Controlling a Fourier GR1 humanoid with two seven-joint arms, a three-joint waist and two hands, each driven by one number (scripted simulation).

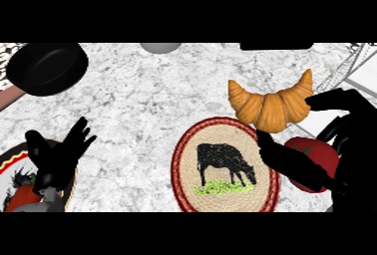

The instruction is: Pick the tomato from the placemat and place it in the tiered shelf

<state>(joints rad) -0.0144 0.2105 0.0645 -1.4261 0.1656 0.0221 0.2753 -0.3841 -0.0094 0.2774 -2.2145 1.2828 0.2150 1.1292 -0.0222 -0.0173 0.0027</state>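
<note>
The red tomato (321, 152) is just past the right rim of the round woven placemat (193, 175), which bears a black cow picture. My right hand (353, 132) is at the croissant: the thumb is below it and the fingers are at its right end. The hand hides part of the tomato. Whether the tomato rests on the counter or is lifted I cannot tell. White wire bars of the tiered shelf (355, 63) show at the upper right edge. My left hand (60, 155) rests open at the lower left, fingers up.
An orange croissant (271, 103) is just above the placemat, between my right thumb and fingers. A black pan (49, 67) sits at the upper left. A second patterned mat (10, 164) lies under my left hand. A grey round object (160, 47) is at the top edge.
</note>
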